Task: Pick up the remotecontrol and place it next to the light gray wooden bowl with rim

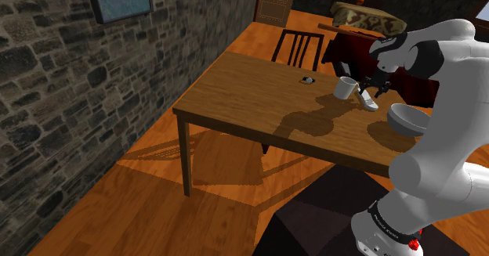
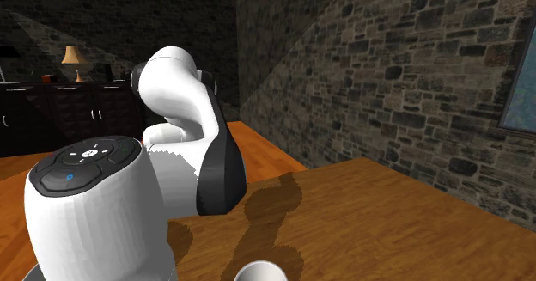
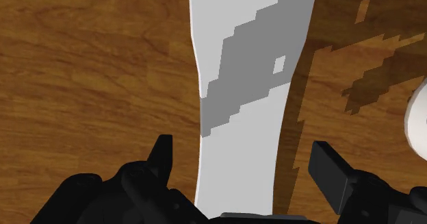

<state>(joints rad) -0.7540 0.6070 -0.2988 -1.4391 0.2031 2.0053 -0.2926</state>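
Pale grey remote (image 3: 246,85), brown table (image 3: 82,85)

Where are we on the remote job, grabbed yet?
Done: the gripper is over the remote, open fingers straddling it without touching. In hand: the grasp, not yet closed. Left: lift it off the table and set it beside the grey bowl.

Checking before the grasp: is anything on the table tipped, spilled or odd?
Nothing stands out. The remote lies flat inside the open gripper, untouched; the mug and bowl stand upright beside it.
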